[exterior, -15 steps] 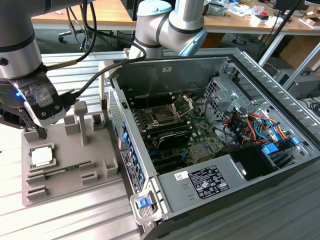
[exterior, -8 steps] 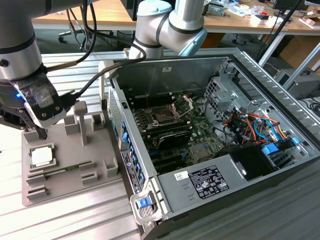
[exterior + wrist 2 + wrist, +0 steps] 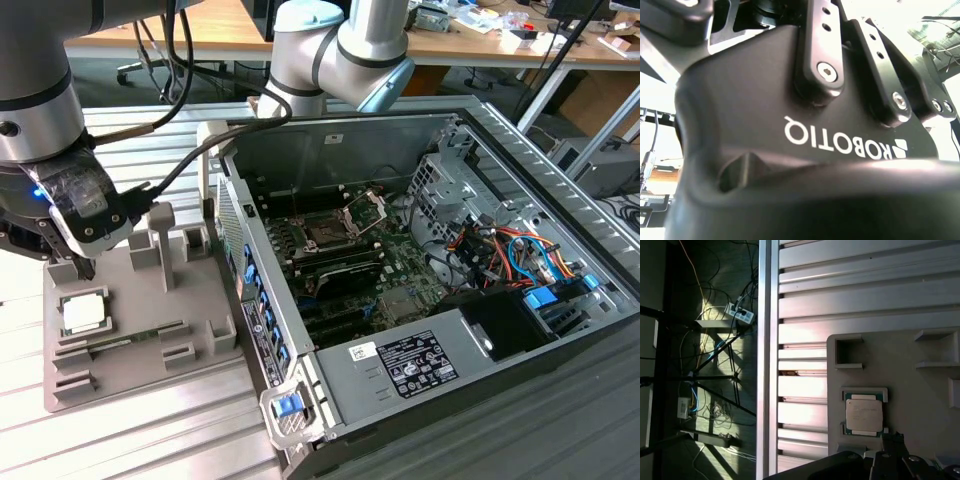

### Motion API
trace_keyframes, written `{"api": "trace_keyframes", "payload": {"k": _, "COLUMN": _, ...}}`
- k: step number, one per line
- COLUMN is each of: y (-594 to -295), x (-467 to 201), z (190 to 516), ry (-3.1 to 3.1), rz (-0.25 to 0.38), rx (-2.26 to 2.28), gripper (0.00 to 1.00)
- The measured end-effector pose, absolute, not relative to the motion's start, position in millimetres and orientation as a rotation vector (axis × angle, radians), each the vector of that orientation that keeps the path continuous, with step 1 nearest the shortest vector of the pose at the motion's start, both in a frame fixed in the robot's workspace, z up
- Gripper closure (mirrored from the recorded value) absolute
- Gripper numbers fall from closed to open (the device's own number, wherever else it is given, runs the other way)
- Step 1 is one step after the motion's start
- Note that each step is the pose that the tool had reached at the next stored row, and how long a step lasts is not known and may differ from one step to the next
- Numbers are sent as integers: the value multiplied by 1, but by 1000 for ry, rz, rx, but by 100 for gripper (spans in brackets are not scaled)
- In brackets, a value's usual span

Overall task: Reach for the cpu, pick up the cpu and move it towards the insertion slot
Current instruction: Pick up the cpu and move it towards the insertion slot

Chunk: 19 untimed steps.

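Note:
The cpu point(image 3: 85, 312) is a small whitish-silver square chip lying flat in a recess of the grey tray point(image 3: 140, 350) at the exterior view's left. In the first wrist view the cpu point(image 3: 864, 413) sits in its framed pocket, with a dark fingertip point(image 3: 892, 439) just beside it. My gripper point(image 3: 70, 272) hangs a little above the tray's far edge, just behind the chip, open with nothing between its fingers. The insertion slot point(image 3: 325, 232) is a dark square socket with a silver frame and raised lever, inside the open computer case. The second wrist view shows the gripper's black body point(image 3: 790, 115).
The open computer case point(image 3: 420, 330) lies on the ribbed metal table point(image 3: 150, 440), its near wall rising between tray and socket. Upright grey posts point(image 3: 160, 240) stand on the tray beside the gripper. Cables and a drive cage point(image 3: 500, 250) crowd the case's right side.

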State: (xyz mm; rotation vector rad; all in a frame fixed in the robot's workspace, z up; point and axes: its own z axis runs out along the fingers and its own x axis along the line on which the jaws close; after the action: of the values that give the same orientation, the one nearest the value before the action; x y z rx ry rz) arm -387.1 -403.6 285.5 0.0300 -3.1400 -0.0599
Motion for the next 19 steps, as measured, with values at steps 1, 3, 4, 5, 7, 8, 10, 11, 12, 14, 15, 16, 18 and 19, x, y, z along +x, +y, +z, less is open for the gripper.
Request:
{"api": "trace_keyframes", "payload": {"k": 1, "y": -404, "x": -387, "z": 285, "ry": -3140, "rz": -60, "rx": 30, "gripper": 89}}
{"api": "trace_keyframes", "payload": {"k": 3, "y": -404, "x": -387, "z": 285, "ry": -3140, "rz": -60, "rx": 30, "gripper": 89}}
{"api": "trace_keyframes", "payload": {"k": 4, "y": -404, "x": -387, "z": 284, "ry": -3140, "rz": -60, "rx": 30, "gripper": 89}}
{"api": "trace_keyframes", "payload": {"k": 5, "y": -404, "x": -387, "z": 284, "ry": -3140, "rz": -60, "rx": 30, "gripper": 89}}
{"api": "trace_keyframes", "payload": {"k": 7, "y": -404, "x": -387, "z": 284, "ry": -3140, "rz": -60, "rx": 30, "gripper": 89}}
{"api": "trace_keyframes", "payload": {"k": 8, "y": -404, "x": -387, "z": 283, "ry": -3140, "rz": -60, "rx": 30, "gripper": 89}}
{"api": "trace_keyframes", "payload": {"k": 10, "y": -404, "x": -387, "z": 283, "ry": -3140, "rz": -60, "rx": 30, "gripper": 89}}
{"api": "trace_keyframes", "payload": {"k": 11, "y": -404, "x": -387, "z": 282, "ry": -3140, "rz": -60, "rx": 30, "gripper": 89}}
{"api": "trace_keyframes", "payload": {"k": 12, "y": -404, "x": -387, "z": 282, "ry": -3140, "rz": -60, "rx": 30, "gripper": 89}}
{"api": "trace_keyframes", "payload": {"k": 14, "y": -404, "x": -387, "z": 282, "ry": -3140, "rz": -60, "rx": 30, "gripper": 89}}
{"api": "trace_keyframes", "payload": {"k": 15, "y": -404, "x": -387, "z": 281, "ry": -3140, "rz": -60, "rx": 30, "gripper": 89}}
{"api": "trace_keyframes", "payload": {"k": 16, "y": -404, "x": -387, "z": 281, "ry": -3140, "rz": -60, "rx": 30, "gripper": 89}}
{"api": "trace_keyframes", "payload": {"k": 18, "y": -404, "x": -387, "z": 281, "ry": -3140, "rz": -60, "rx": 30, "gripper": 89}}
{"api": "trace_keyframes", "payload": {"k": 19, "y": -404, "x": -387, "z": 280, "ry": -3140, "rz": -60, "rx": 30, "gripper": 89}}
